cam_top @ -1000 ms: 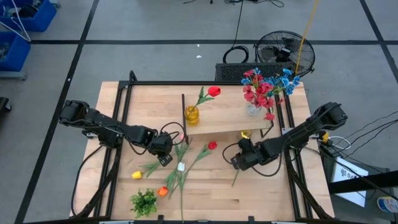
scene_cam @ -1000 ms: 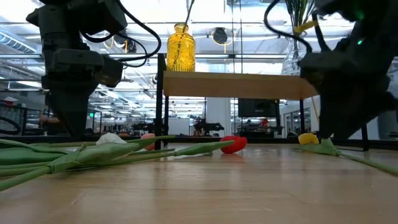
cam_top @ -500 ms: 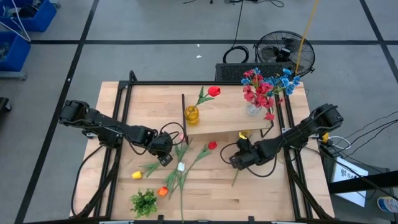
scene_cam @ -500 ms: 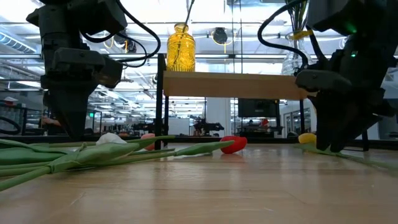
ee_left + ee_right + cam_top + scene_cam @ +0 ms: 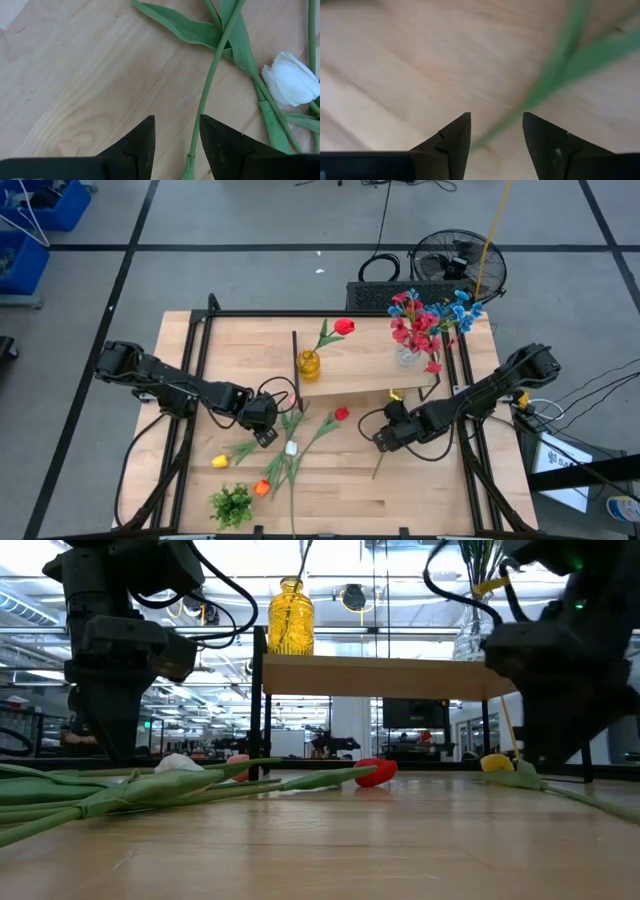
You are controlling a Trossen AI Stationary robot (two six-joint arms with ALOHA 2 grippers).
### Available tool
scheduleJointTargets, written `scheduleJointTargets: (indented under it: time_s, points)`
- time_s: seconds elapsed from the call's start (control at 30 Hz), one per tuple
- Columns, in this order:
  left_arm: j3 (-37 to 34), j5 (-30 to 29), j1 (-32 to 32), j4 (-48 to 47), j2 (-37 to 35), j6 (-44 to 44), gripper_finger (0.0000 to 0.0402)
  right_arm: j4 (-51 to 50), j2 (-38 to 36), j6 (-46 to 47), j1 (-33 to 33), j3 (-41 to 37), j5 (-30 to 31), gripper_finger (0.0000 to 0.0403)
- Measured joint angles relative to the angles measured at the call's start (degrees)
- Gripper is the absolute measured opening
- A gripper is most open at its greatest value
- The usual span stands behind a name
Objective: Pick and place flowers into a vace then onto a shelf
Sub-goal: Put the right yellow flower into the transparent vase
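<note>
Several tulips lie flat on the table: a yellow one (image 5: pixel 220 462), a white one (image 5: pixel 291 448), an orange one (image 5: pixel 262 488) and a red one (image 5: pixel 342 414). Another yellow tulip (image 5: pixel 394 395) lies under the shelf's edge, its stem (image 5: pixel 545 85) running toward the table's near edge. My left gripper (image 5: pixel 176 135) is open and points down, with a green stem between its fingers, untouched. My right gripper (image 5: pixel 495 130) is open above the yellow tulip's stem. On the shelf (image 5: pixel 365 370) stand a yellow vase (image 5: pixel 309 364) holding a red tulip (image 5: pixel 345 327) and a clear vase (image 5: pixel 408 356) of red and blue flowers.
A short green leafy clump (image 5: pixel 231 505) lies near the table's front left. The shelf's black legs (image 5: pixel 258 705) stand between the two arms. Bare wood lies near the table's front right (image 5: pixel 420 500). A fan (image 5: pixel 458 265) stands behind the table.
</note>
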Motion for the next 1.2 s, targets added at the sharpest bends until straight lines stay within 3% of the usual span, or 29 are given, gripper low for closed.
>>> scheduleJointTargets:
  time_s: [0.13,0.33,0.57,0.7,0.87,1.03,1.2]
  points:
    - [0.00,0.00,0.00,0.00,0.00,-0.09,0.0156,-6.48,0.09,4.78,-0.25,-0.04,0.29,0.0171]
    - [0.00,-0.07,0.00,0.00,0.00,0.14,0.0156,-5.00,0.07,6.56,-2.36,-0.04,7.50,0.0171]
    - [0.00,-0.07,0.00,0.00,0.00,-0.68,0.0156,-5.19,0.07,5.20,-5.66,-0.46,5.85,0.0170]
    - [0.00,-0.20,0.00,0.00,0.00,-0.95,0.0156,-2.08,0.07,7.41,-6.62,-3.58,1.58,0.0162]
    - [0.00,-0.24,0.00,0.00,0.00,-0.87,0.0156,4.90,-0.41,8.32,-6.55,-7.92,3.16,0.0148]
    - [0.00,-0.28,0.00,-0.07,0.00,-0.70,0.0156,4.85,-0.21,6.29,-6.68,-8.31,4.05,0.0108]
    - [0.00,-0.31,0.00,-0.05,0.00,-0.78,0.0156,7.81,-1.76,-0.90,-5.52,-8.48,4.22,0.0026]
